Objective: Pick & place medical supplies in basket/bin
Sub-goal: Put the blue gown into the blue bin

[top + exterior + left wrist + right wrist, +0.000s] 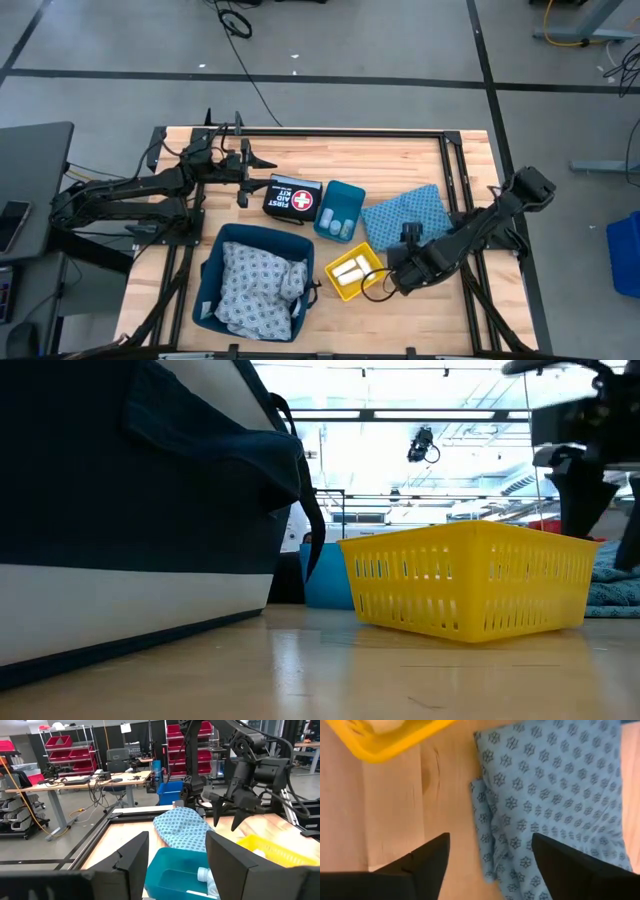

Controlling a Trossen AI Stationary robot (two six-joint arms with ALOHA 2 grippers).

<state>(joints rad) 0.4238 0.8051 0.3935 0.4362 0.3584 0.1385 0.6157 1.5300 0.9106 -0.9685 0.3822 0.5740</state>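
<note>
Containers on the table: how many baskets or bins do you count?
3. A dark blue bin holding a patterned cloth bundle at front left, a small teal bin mid-table, and a yellow basket just in front of it. None seems hidden.

First aid kit pouch (293, 198) on wood table (400, 160); red bins (67, 747) in bkgd.

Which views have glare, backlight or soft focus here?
Low view: bright windows behind backlight the scene, the dark bin close up is near-black and soft, the yellow basket sharp. Right wrist view: the blue patterned cloth slightly soft, the basket edge blurred. High view: even light, no glare. Left wrist view: own fingers blurred, room clear.
</note>
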